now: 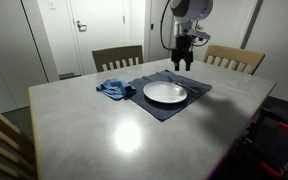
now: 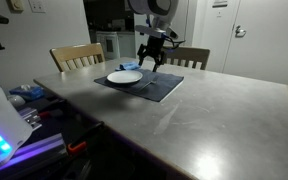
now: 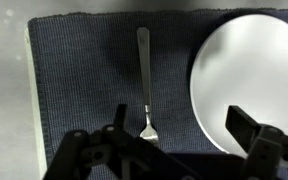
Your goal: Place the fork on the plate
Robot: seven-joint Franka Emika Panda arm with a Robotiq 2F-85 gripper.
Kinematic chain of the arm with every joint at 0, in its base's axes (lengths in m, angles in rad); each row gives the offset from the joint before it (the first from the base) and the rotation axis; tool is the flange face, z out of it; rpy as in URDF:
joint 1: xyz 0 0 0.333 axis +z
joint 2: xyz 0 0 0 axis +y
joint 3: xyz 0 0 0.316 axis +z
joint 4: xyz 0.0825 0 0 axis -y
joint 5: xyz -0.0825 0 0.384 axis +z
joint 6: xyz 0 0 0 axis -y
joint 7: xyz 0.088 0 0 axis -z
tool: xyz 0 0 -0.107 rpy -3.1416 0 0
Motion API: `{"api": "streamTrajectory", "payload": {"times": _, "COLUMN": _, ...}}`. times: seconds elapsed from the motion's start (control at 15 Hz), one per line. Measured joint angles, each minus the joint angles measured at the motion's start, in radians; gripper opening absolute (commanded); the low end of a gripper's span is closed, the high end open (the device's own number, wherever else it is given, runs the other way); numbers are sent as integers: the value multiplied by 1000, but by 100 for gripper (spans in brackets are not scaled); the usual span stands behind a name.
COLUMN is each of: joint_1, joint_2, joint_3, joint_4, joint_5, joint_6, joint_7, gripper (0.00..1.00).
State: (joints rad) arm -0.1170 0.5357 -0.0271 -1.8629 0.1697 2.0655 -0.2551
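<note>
On placemat (image 3: 79,90): one fork (image 3: 144,75) beside one plate (image 3: 254,75); tool (image 3: 179,122) jaws apart above

1. Pale grey table (image 1: 84,140), smooth and faintly glossy, with a soft patch of glare on the near part of the top in an exterior view.
2. Directly on it, toward the far side: dark grey rectangular placemat (image 1: 167,110), lying flat.
3. Fine woven texture on the placemat in the wrist view, with bare grey top showing past its left and upper edges there.
4. On the placemat rather than the bare top: the plate (image 1: 165,93) and the fork (image 3: 144,80), side by side, apart.
5. Crumpled blue cloth (image 1: 115,90) on the bare top, just beside the placemat's corner.
</note>
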Motion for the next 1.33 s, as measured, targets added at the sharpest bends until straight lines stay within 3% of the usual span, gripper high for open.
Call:
{"api": "streamTrajectory", "payload": {"times": 0.33, "joint_1": -4, "joint_2": 53, "joint_3": 3, "joint_4": 23, "joint_5": 53, "joint_6": 39, "joint_7": 37, "gripper": 100}}
{"api": "streamTrajectory", "payload": {"times": 0.73, "joint_1": -10, "joint_2": 76, "joint_3": 3, "joint_4": -6, "joint_5": 51, "joint_6": 218, "joint_7": 28, "gripper": 100}}
{"api": "streamTrajectory", "payload": {"times": 1.07, "joint_1": -11, "joint_2": 76, "joint_3": 5, "joint_4": -7, "joint_5": 43, "joint_6": 220, "joint_7": 31, "gripper": 100}}
{"api": "streamTrajectory", "payload": {"times": 1.33, "joint_1": -7, "joint_2": 76, "joint_3": -1, "joint_4": -26, "joint_5": -34, "joint_6": 245, "joint_7": 61, "gripper": 100}}
